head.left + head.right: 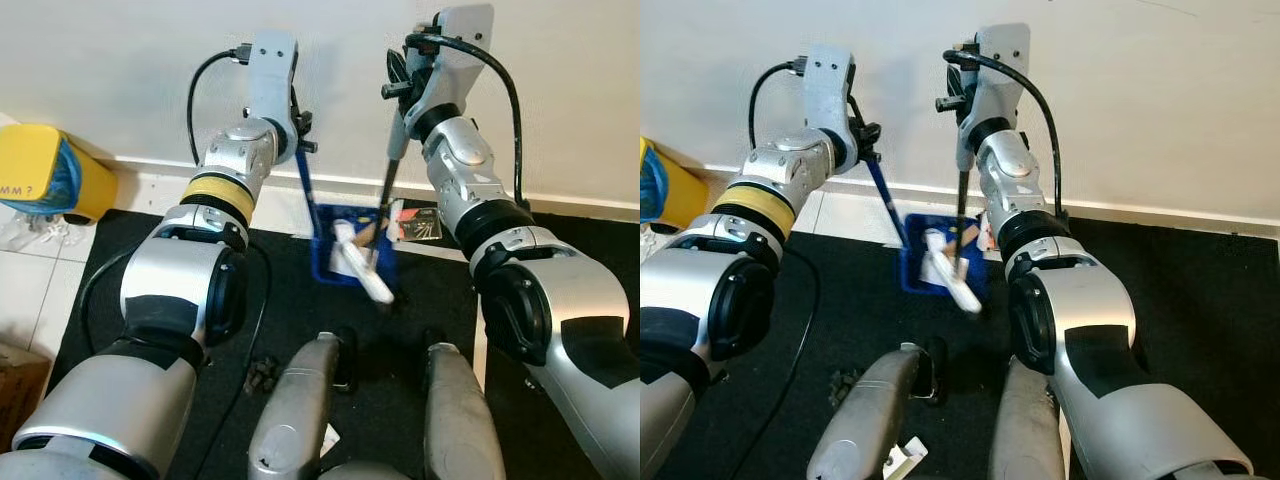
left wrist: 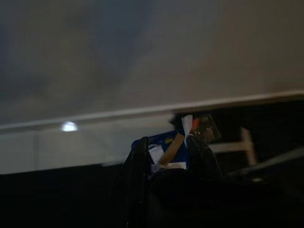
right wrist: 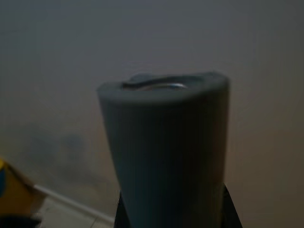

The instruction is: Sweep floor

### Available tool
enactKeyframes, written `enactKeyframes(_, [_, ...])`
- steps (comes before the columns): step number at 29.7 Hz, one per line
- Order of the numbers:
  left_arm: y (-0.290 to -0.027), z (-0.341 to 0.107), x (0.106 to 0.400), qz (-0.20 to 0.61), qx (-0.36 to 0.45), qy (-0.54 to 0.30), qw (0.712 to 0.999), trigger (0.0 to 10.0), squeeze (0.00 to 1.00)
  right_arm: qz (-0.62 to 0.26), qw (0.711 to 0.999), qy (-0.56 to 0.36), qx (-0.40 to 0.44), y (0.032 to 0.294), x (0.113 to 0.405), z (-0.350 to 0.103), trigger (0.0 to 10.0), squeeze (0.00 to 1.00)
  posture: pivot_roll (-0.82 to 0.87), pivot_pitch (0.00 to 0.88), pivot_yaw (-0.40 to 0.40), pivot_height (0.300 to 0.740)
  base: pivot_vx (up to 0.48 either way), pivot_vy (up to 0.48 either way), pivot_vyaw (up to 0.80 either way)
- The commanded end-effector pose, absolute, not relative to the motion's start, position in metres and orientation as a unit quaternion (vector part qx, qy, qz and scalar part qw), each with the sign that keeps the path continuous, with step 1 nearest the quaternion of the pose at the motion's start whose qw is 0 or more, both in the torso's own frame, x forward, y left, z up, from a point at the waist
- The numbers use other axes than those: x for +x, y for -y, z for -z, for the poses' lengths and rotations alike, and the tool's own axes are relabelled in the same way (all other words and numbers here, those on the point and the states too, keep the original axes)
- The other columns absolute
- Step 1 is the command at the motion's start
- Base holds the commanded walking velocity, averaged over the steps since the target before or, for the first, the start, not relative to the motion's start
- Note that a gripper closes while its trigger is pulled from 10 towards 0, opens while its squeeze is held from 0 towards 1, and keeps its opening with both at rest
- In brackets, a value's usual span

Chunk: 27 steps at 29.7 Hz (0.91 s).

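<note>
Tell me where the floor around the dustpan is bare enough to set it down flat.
Bare black mat lies to the robot's right, between the right arm and the baseboard. A smaller patch of mat lies left of the blue dustpan, beside the left arm. It is crowded at the dustpan itself: white scraps, a dark packet by the wall, both handles, the robot's legs just behind.

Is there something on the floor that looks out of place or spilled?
Yes. A small dark packet lies loose on the floor by the wall, just beside the blue dustpan, not in it. The dustpan already holds white crumpled litter. A little dark scrap also sits on the black mat.
</note>
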<state>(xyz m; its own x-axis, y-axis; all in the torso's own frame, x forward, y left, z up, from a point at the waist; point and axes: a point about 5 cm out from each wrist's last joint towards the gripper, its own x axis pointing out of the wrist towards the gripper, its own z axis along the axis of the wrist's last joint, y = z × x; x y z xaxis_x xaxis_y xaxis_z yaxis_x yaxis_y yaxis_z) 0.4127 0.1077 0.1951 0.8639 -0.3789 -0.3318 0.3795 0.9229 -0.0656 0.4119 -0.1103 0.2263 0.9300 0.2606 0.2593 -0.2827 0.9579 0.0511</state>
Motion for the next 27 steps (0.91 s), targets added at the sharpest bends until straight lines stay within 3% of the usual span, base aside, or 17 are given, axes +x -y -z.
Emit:
enactKeyframes(1, [-0.108, -0.185, 0.410, 0.203, -0.011, -0.190, 0.960, 10.0, 0.00, -0.133, 0.972, 0.190, 0.047, 0.112, 0.411, -0.248, 10.0, 0.00, 0.10, 0.300, 0.104, 0.740, 0.000, 0.000, 0.00])
enactKeyframes(4, [-0.110, -0.183, 0.409, 0.195, -0.006, -0.191, 0.962, 10.0, 0.00, -0.122, 0.970, 0.205, 0.047, 0.124, 0.411, -0.253, 10.0, 0.00, 0.09, 0.299, 0.104, 0.740, 0.000, 0.000, 0.00])
enactKeyframes(9, [-0.108, -0.181, 0.409, 0.187, -0.015, -0.190, 0.964, 10.0, 0.00, -0.053, 0.973, 0.225, -0.004, 0.172, 0.408, -0.260, 10.0, 0.00, 0.07, 0.301, 0.108, 0.740, 0.000, 0.000, 0.00])
enactKeyframes(15, [-0.106, -0.179, 0.408, 0.191, -0.016, -0.191, 0.963, 10.0, 0.00, 0.006, 0.975, 0.218, -0.043, 0.211, 0.403, -0.258, 10.0, 0.00, 0.08, 0.304, 0.111, 0.740, 0.000, 0.000, 0.00])
enactKeyframes(27, [-0.110, -0.171, 0.406, 0.186, -0.011, -0.202, 0.962, 10.0, 0.00, 0.035, 0.981, 0.161, -0.104, 0.235, 0.400, -0.241, 10.0, 0.00, 0.09, 0.314, 0.112, 0.740, 0.000, 0.000, 0.00])
